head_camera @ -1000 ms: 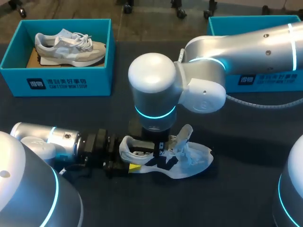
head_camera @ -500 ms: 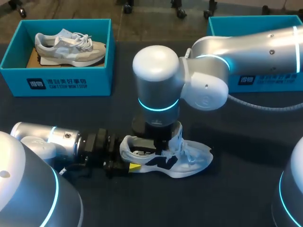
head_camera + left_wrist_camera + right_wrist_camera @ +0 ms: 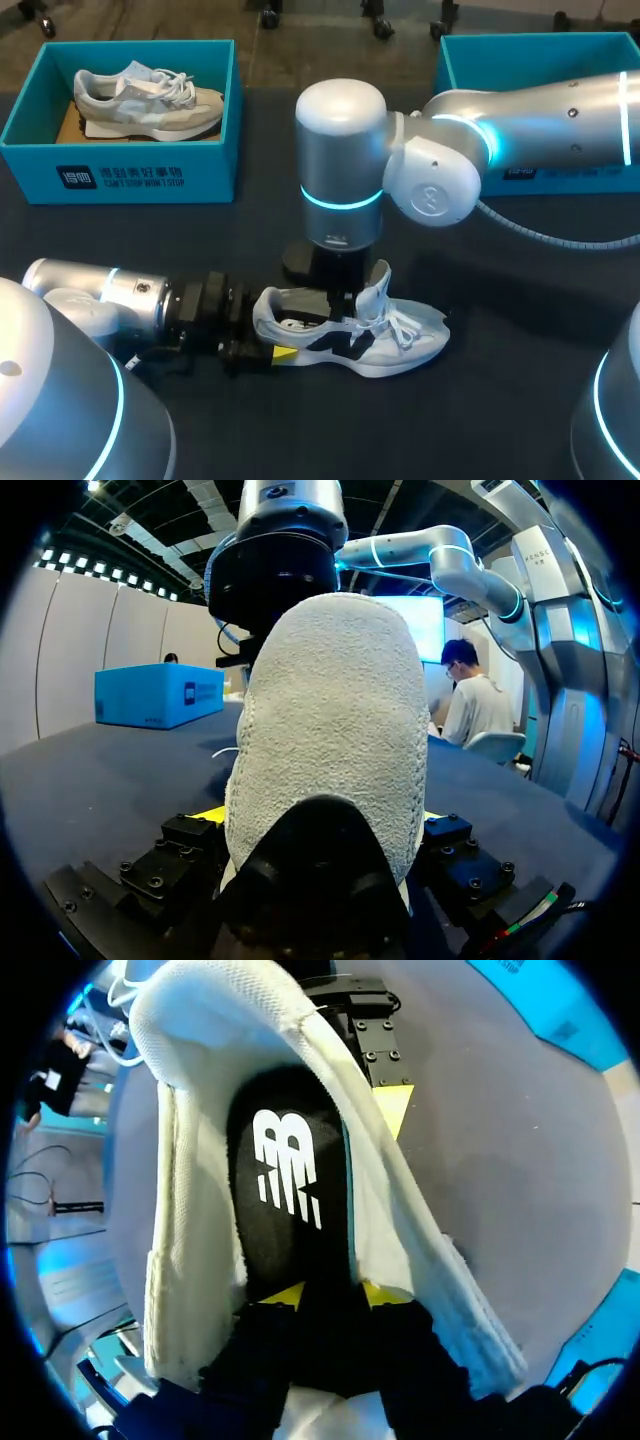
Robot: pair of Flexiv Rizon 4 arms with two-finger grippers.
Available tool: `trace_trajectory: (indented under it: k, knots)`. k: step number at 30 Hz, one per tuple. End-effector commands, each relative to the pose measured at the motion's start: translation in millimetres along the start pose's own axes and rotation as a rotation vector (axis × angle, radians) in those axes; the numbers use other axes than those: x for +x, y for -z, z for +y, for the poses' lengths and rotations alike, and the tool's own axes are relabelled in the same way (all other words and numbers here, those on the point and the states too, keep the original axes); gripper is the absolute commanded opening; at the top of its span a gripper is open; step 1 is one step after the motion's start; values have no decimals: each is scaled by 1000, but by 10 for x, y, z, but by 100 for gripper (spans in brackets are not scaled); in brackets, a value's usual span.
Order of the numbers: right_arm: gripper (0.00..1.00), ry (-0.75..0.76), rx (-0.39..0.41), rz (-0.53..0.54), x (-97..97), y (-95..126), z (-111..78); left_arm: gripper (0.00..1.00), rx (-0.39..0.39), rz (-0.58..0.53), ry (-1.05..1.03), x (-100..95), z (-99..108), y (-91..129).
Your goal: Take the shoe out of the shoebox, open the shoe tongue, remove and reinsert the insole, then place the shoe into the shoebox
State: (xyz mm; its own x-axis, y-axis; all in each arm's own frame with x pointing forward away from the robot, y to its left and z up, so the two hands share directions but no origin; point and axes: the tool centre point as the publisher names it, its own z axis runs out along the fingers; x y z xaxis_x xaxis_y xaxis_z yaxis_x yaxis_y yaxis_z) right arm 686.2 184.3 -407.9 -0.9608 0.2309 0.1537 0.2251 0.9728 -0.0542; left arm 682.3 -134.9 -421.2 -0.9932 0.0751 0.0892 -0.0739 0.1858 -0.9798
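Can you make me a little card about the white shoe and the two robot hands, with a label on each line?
White shoe: on the table, out of the boxes, tongue standing up
Left gripper: clamped on the shoe's heel
Right gripper: down at the shoe's opening, by the black insole; grip unclear
Insole: inside the shoe
Grey shoe: lying in the left blue box
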Motion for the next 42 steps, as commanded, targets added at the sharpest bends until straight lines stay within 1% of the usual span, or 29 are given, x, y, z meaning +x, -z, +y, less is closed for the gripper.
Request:
trace_trajectory:
  k: [1,2,3,4,10,13,15,18,20,21,23,28,34,38,42]
  knots:
    - [19,4,23,51,109,-181,89,0,-1,-3,-1,-2,13,-9]
    - [13,4,25,60,128,-185,91,0,-1,-3,-1,-2,13,-9]
    - [4,2,26,68,140,-188,90,0,-1,-3,-1,-2,13,-9]
    - [0,-3,27,77,161,-197,82,0,-1,-3,-1,-2,13,-9]
    - [0,-7,15,81,281,-141,41,0,-1,-3,-1,-2,13,-9]
    - [0,-23,-12,46,345,-33,-6,0,-1,-3,-1,-2,13,-9]
    - [0,-31,-55,0,382,51,-45,0,-1,-3,-1,-2,13,-9]
    - [0,-39,-97,-58,426,177,-89,0,-1,-3,-1,-2,13,-9]
    - [0,-44,-102,-82,439,248,-109,0,-1,-3,-1,-2,13,-9]
    - [0,-36,-117,-98,443,279,-119,0,-1,-3,-1,-2,13,-9]
    - [0,-36,-117,-114,442,349,-134,0,-1,-3,-1,-2,13,-9]
    - [0,-7,-160,-168,414,465,-153,0,-1,-3,-1,-2,13,-9]
    - [0,21,-191,-189,329,523,-150,0,-1,-3,-1,-2,13,-9]
    - [0,31,-215,-205,304,553,-201,0,-1,-3,-1,-2,13,-9]
    - [0,61,-233,-228,285,626,-192,0,-1,-3,-1,-2,13,-9]
